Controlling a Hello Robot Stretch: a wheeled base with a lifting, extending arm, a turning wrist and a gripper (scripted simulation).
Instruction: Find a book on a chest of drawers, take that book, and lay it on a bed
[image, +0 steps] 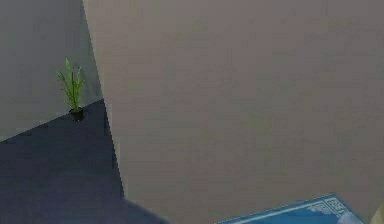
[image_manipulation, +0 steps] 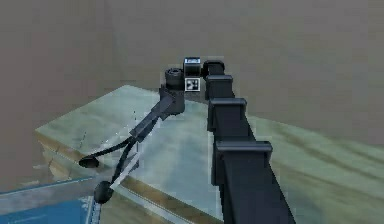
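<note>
Forward view: we face a beige wall. Plant upper left, on dark floor. Blue patch at the bottom right edge.

Arm side view: arm rises from the bottom over a pale wooden top. Gripper points lower left, near a blue patch in the bottom left corner. The fingers are open and hold nothing. We can't tell whether that blue is the book.

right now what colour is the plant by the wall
The plant is green, best in the forward view.
</note>
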